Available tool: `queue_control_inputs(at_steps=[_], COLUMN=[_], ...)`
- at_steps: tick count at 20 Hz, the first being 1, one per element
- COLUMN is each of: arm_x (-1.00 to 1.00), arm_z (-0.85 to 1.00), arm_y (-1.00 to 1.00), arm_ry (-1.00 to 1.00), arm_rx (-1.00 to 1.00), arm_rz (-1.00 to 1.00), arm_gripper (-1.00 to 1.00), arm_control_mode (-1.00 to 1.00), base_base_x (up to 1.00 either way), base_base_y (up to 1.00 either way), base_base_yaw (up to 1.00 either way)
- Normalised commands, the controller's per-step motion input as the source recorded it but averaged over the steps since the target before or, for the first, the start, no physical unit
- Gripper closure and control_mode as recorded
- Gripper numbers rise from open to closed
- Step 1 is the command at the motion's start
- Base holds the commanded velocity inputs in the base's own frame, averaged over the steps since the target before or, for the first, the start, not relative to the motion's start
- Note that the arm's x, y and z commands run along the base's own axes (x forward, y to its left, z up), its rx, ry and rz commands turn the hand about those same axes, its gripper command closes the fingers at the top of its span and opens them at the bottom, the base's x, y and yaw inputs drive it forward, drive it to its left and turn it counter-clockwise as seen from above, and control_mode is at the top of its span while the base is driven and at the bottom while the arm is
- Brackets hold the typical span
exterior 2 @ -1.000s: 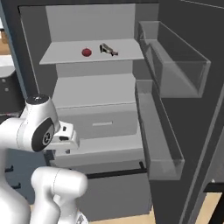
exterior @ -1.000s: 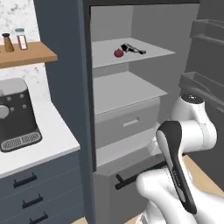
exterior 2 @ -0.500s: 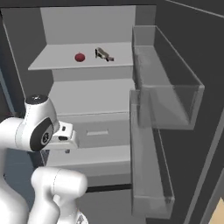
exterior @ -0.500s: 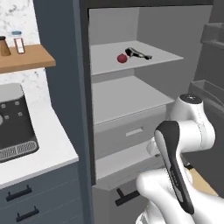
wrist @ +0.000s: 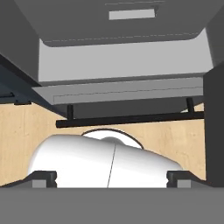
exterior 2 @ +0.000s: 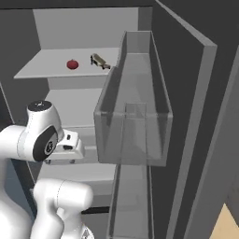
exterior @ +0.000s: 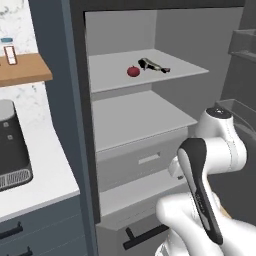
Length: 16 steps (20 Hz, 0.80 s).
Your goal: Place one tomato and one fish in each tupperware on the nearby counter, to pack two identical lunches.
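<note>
Since a second ago my base has rolled toward the open fridge, so both base views shifted – the food hasn't. I count one tomato (exterior: 133, 71) and one dark fish (exterior: 153, 65) just beside it, both on the top shelf (exterior: 115, 77). My arm is folded low, hand aimed down at the bottom drawer's black handle (wrist: 131, 118) – gripper (wrist: 112, 177) spread wide, empty.

Tomato (exterior: 133, 71) beside fish (exterior: 151, 65), top shelf (exterior: 175, 67)
</note>
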Motion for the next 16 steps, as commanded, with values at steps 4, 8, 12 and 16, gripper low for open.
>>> queue_control_inputs(at_steps=[4,8,12,16], arm_x=[0.00,0.00,0.00,-0.03], arm_z=[0.00,0.00,0.00,0.07], arm_y=[0.00,0.00,0.00,0.00], arm_ry=[0.00,0.00,0.00,-0.29], arm_rx=[0.00,0.00,0.00,0.00], arm_rz=[0.00,0.00,0.00,0.03], arm_gripper=[-1.00,-1.00,-1.00,-1.00], arm_control_mode=[1.00,1.00,1.00,-1.00], base_base_x=[0.08,0.41,0.35,0.02], base_base_y=[-0.23,0.00,0.00,0.00], base_base_yaw=[-0.01,0.04,0.07,0.02])
